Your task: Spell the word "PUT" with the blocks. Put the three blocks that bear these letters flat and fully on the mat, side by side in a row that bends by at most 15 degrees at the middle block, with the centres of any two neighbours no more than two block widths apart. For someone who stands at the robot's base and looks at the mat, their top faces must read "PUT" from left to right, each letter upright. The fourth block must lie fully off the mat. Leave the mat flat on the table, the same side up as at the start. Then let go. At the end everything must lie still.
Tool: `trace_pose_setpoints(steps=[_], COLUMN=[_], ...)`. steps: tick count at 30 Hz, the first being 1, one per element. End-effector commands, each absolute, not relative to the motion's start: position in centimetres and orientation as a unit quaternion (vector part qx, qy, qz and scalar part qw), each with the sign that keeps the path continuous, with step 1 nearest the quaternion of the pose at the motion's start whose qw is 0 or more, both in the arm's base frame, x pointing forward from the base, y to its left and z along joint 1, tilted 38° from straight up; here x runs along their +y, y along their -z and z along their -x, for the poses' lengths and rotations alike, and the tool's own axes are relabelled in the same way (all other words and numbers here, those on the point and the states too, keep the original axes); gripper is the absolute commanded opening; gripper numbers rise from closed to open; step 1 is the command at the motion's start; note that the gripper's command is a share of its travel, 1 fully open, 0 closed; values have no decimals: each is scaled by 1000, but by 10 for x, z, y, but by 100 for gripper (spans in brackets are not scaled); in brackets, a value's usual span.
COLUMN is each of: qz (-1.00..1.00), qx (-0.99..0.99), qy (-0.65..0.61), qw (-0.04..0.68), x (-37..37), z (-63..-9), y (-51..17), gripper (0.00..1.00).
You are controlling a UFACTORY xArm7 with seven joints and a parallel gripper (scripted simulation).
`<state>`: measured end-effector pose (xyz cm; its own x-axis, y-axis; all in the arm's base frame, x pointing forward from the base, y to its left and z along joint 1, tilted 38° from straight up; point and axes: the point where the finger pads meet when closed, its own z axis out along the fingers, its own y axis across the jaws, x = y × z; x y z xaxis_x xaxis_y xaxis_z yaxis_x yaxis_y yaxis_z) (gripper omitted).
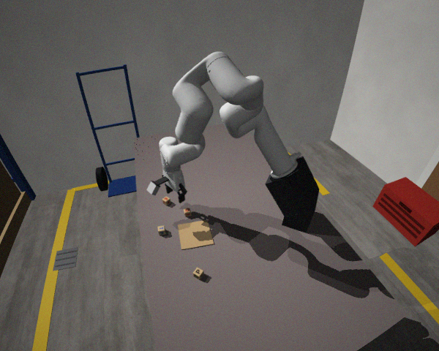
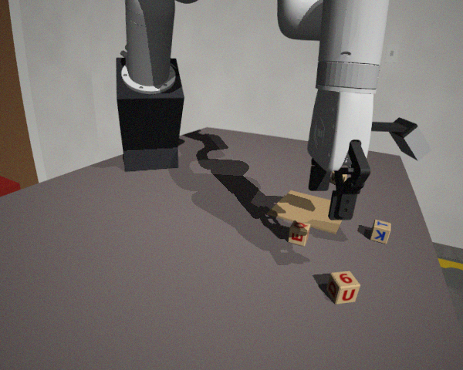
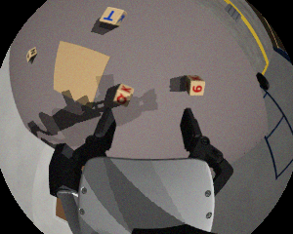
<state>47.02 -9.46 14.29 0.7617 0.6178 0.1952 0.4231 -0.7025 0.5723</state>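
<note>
- Holding the gripper [image 1: 174, 196] [image 2: 329, 204] [image 3: 147, 116] wide open and empty, I'm seeing the U block [image 1: 166, 200] [image 2: 343, 287] [image 3: 195, 86] below and beyond its fingers.
- I'm expecting light, stiff wood; I'm favouring opposite side faces, squarely gripped.

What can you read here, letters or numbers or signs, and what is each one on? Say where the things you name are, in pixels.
"6", "U": wooden block with red characters [image 1: 166, 200] [image 2: 344, 287] [image 3: 195, 87]; its third face is unclear.
"E", "Q": second red-lettered block [image 1: 187, 212] [image 2: 299, 233] [image 3: 123, 95]; another face is unclear.
"T", "K": blue-lettered block [image 1: 161, 229] [image 2: 380, 231] [image 3: 112, 17].
"P": dark-lettered block [image 1: 198, 273]; other faces too small.
Gripper housing [image 2: 320, 129]: faint mark, unreadable.
</note>
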Motion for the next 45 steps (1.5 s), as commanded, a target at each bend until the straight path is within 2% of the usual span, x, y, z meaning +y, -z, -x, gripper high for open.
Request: trace_pose_setpoints(steps=[1,26,45], qz=[-922,-942,-873], qx=[224,-110,-368], qy=[-202,-275,-310], qw=[244,161,82], x=[-98,-123,-147], z=[-475,-496,-509], y=[-148,-172,-193], gripper=[100,100,100])
